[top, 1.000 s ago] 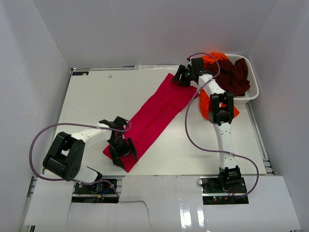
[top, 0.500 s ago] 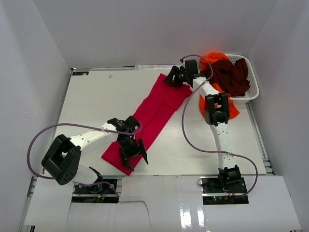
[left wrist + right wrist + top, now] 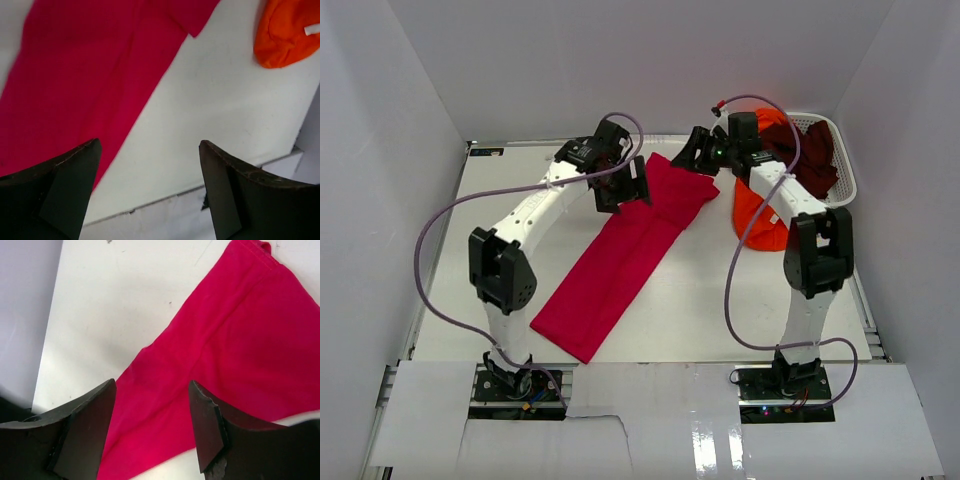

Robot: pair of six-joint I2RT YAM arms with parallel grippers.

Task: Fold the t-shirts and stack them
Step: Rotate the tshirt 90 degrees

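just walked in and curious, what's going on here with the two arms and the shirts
Two robot arms are folding t-shirts. The red t-shirt lies on the table, folded into a long diagonal strip. The left pincer and right pincer are both open over its far end, gripping nothing. The orange t-shirt lies by the white basket, and the maroon t-shirt is in it, neither folded yet.

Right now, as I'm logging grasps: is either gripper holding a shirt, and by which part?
Nothing is held: the left gripper and right gripper both hang open above the red t-shirt's far end.
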